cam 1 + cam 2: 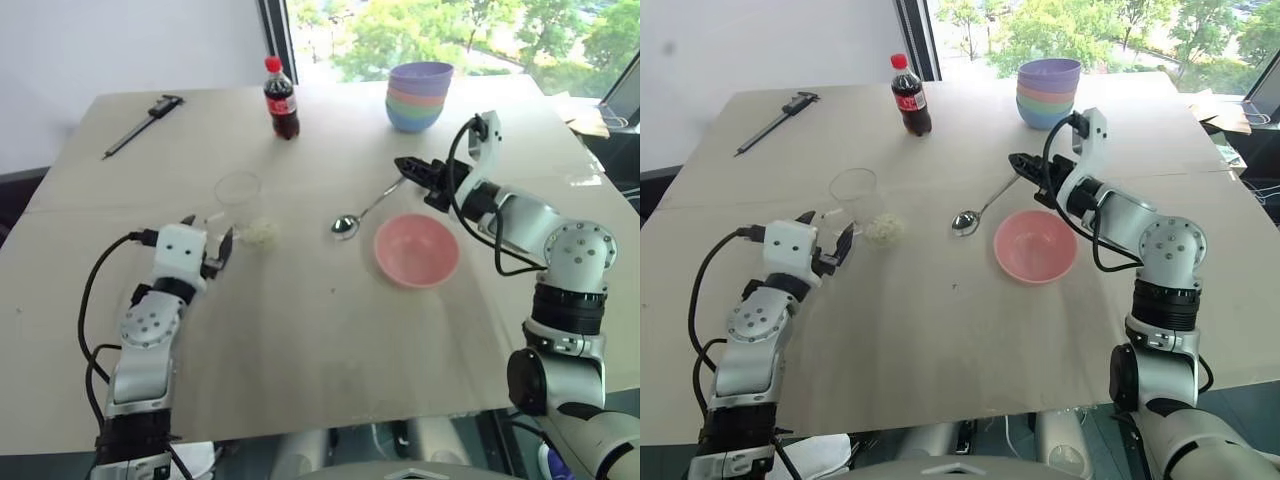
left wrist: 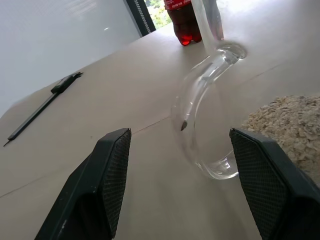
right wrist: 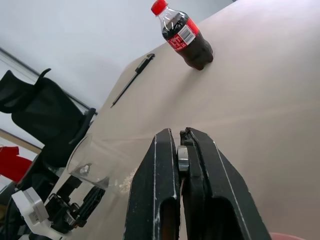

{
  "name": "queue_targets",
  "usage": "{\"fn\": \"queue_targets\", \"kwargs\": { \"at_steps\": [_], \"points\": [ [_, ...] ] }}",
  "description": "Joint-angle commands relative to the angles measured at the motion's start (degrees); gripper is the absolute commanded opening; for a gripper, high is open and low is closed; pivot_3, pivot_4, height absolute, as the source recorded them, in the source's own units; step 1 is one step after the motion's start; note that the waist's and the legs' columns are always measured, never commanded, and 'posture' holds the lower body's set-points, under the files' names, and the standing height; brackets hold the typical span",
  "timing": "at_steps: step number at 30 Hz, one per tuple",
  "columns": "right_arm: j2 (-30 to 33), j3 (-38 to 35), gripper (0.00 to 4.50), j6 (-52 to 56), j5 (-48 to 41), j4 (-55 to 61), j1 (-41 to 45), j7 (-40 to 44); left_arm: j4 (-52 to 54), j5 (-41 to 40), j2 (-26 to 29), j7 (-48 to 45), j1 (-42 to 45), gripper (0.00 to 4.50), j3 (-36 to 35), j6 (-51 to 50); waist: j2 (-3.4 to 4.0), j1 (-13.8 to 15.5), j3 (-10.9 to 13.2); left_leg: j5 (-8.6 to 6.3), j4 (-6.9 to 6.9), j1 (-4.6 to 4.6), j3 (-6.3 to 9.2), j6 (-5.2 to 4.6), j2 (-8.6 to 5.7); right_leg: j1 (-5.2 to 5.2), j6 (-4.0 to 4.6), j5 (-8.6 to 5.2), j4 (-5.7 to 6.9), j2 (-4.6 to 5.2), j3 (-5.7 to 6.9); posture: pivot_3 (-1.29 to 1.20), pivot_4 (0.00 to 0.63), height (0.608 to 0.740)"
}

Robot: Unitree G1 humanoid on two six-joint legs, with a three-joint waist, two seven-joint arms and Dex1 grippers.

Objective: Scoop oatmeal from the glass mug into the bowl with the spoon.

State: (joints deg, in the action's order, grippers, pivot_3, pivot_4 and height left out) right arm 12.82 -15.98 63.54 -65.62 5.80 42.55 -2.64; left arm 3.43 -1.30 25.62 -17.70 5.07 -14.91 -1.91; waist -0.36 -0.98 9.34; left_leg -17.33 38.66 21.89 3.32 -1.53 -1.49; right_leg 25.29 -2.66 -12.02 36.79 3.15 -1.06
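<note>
My left gripper (image 1: 208,243) is open, its fingers on both sides of the mug (image 1: 237,190) handle, not touching. The oatmeal (image 1: 261,232) lies in the mug. My right gripper (image 1: 408,166) is closed on the spoon (image 1: 358,215), just beside the bowl (image 1: 417,249).

Left arm reaches forward low, left gripper (image 1: 207,252) level, jaws wide apart, mug handle between them. Right arm bent in toward centre, right gripper (image 1: 405,165) raised higher, pointing left, jaws clamped together on spoon handle.
</note>
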Motion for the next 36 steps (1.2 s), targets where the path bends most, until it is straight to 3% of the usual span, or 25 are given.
{"fn": "queue_targets", "kwargs": {
  "at_steps": [1, 4, 9, 21, 29, 36],
  "points": [
    [-0.08, -0.58, 0.00, -1.17, -0.88, 1.39, 1.32, 0.78, -0.31, -0.71, 0.36, -0.24, 1.58, 3.25, 0.21, 2.32, 0.00, 0.03, 0.00, 0.00, 0.00, 0.02, 0.00, 0.00, -0.01, 0.02, 0.00, 0.00, 0.00, 0.01, 0.00, 0.00, 0.150, 0.740],
    [-0.47, -0.87, 0.00, -1.32, -1.24, 1.31, 1.54, 0.36, -1.05, -0.56, 0.12, 0.25, 2.12, 2.48, 0.18, 2.91, 0.00, 0.06, 0.00, 0.02, 0.00, 0.04, 0.00, 0.03, -0.01, 0.05, 0.00, 0.00, 0.02, 0.01, 0.00, 0.00, 0.150, 0.740],
    [-1.61, -1.96, 0.00, -2.08, -2.28, 0.80, 3.17, -1.33, -2.15, -0.56, -0.25, 0.79, 3.00, 0.10, 0.55, 3.47, -0.02, 0.06, -0.02, 0.02, 0.01, 0.04, -0.02, 0.04, 0.00, 0.07, 0.00, 0.00, 0.04, 0.03, -0.03, 0.00, 0.150, 0.740],
    [-2.24, -2.73, 0.00, -6.01, -1.53, -3.54, 16.04, -1.56, -3.73, -1.50, -1.35, 0.10, 7.43, 0.02, 4.02, -0.32, 0.07, 0.26, -0.08, -0.03, 0.12, -0.09, -0.07, -0.08, -0.05, 0.05, 0.02, 0.03, 0.34, -0.01, -0.09, 0.00, 0.150, 0.740],
    [-2.85, 5.29, 0.00, -5.68, 1.66, -0.51, 16.65, 6.27, -4.55, -3.56, -2.11, -3.34, 13.20, 0.02, 7.35, -7.83, 0.07, 0.24, -0.08, 0.02, 0.24, 0.03, 0.05, -0.02, -0.17, 0.05, 0.01, 0.03, 0.31, 0.05, 0.01, 0.00, 0.150, 0.740],
    [-0.99, 12.44, 0.00, -9.24, 10.85, 0.09, 15.76, 13.05, -5.78, -4.42, -1.80, -5.67, 16.33, 0.02, 8.70, -9.65, 0.07, 0.15, -0.08, 0.10, 0.30, 0.06, 0.07, 0.12, -0.19, 0.05, 0.00, 0.03, 0.30, 0.05, 0.02, 0.00, 0.150, 0.740]
  ]
}}
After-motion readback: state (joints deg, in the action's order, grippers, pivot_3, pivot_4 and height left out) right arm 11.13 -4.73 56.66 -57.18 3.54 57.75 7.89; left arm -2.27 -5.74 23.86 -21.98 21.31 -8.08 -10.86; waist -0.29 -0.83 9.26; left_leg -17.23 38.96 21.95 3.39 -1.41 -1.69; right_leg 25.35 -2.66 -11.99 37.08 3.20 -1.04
